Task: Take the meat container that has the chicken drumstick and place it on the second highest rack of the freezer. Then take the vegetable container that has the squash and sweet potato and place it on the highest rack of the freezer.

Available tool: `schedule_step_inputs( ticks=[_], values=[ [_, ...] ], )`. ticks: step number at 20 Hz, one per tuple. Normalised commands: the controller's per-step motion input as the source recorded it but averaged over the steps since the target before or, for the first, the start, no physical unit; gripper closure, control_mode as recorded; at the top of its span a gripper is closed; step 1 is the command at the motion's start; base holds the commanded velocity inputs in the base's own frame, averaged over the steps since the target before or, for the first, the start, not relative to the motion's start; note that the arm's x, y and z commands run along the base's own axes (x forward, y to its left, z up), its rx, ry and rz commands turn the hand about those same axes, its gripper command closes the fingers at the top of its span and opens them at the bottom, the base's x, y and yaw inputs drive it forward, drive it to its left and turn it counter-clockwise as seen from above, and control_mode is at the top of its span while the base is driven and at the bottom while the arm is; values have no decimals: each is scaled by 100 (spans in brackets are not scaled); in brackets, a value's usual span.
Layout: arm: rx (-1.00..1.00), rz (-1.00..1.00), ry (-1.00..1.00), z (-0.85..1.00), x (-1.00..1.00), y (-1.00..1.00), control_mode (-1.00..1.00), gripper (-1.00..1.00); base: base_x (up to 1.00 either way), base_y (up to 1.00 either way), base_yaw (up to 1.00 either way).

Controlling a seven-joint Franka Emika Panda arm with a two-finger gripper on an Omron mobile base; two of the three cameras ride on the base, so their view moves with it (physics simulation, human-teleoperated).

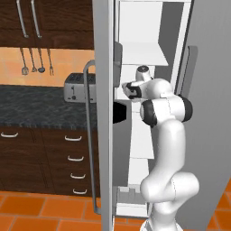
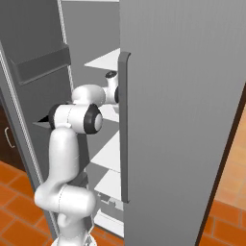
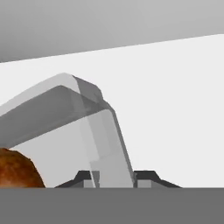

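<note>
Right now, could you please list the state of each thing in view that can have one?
freezer: door open, white shelves showing.
gripper: inside the freezer, jaws narrow, either side of the clear container's wall.
clear container: on a white shelf, wall between the fingertips; whether it is gripped, I cannot tell.
toaster: upright on the counter.

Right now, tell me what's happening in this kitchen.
The white robot arm is reaching into the tall grey-silver freezer, whose door stands open. In the hand view, the gripper has its two dark finger tips on either side of the wall of a clear plastic container resting on a flat white shelf. A glossy orange-brown piece of food lies inside the container. Which shelf it is cannot be told.
</note>
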Motion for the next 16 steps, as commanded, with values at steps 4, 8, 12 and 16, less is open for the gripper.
schedule_step_inputs(
  ticks=[4,8,12,16],
  values=[
    [1,0,0,0,0,-2,-100,100,0,0,0],
    [0,0,0,0,0,0,-100,-100,0,0,0],
    [0,0,0,0,0,0,-100,-100,0,0,0],
    [0,0,-24,0,-60,-16,-100,-100,0,0,0]
  ],
)
